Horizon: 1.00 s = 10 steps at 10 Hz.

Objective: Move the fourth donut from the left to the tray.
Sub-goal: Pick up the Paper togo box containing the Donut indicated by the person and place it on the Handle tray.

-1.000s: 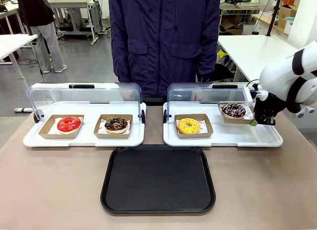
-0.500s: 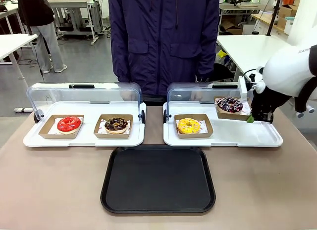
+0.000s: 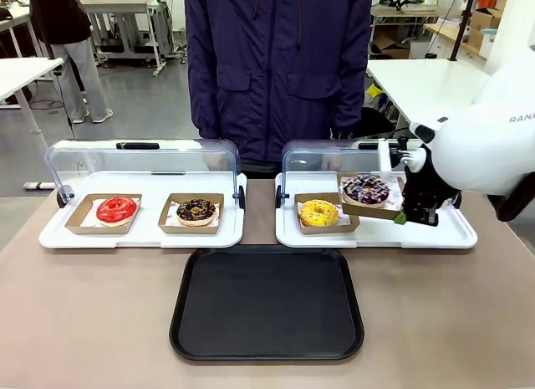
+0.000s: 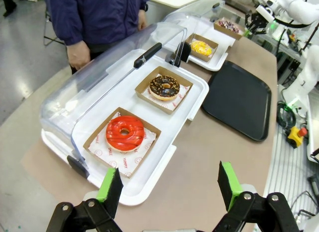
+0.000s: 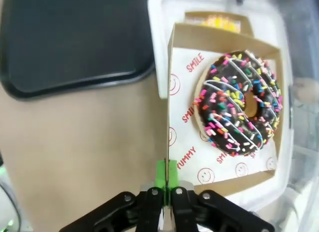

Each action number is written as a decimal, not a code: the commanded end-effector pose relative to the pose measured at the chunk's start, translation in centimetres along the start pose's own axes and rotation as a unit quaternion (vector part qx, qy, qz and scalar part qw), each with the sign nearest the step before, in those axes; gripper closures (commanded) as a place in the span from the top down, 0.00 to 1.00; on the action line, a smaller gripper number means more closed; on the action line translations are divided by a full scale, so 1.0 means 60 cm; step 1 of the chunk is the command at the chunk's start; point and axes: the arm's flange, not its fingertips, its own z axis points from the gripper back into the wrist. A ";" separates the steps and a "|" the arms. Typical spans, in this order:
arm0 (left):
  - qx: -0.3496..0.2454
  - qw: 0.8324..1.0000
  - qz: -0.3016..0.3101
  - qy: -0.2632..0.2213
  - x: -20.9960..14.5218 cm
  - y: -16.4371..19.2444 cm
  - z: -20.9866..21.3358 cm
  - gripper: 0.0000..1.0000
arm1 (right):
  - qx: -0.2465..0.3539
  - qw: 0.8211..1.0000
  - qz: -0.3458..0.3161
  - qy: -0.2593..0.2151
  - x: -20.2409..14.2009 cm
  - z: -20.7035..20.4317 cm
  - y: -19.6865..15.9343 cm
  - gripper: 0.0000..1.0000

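The fourth donut point(image 3: 365, 188), dark chocolate with white stripes and coloured sprinkles, sits in its brown cardboard holder point(image 3: 369, 208), which hangs tilted above the right white display tray. My right gripper point(image 3: 404, 216) is shut on the holder's right rim. In the right wrist view the donut point(image 5: 241, 105) lies on printed paper, and the gripper point(image 5: 167, 174) pinches the holder's edge point(image 5: 169, 117). The black tray point(image 3: 267, 305) lies at the front centre of the table, left of and below the held holder. My left gripper point(image 4: 169, 181) hovers open, holding nothing, near the left display tray.
A yellow donut point(image 3: 318, 212) sits in the right display tray point(image 3: 456, 234), just left of the held holder. A red donut point(image 3: 116, 209) and a crumb-topped chocolate donut point(image 3: 196, 210) sit in the left display tray. Both clear lids stand raised. A person point(image 3: 276, 71) stands at the far edge.
My right gripper has lifted the holder with the striped donut off the back right of the white display tray and carried it left, toward the yellow donut.
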 end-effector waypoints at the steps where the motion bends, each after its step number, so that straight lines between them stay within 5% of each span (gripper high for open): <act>1: -0.002 1.000 -0.003 -0.003 0.002 -0.003 0.002 1.00 | -0.017 1.000 0.001 0.001 0.037 0.003 0.052 0.02; 10: -0.002 1.000 -0.003 -0.003 0.002 -0.003 0.002 1.00 | -0.002 0.999 0.054 -0.007 0.212 -0.103 0.240 0.02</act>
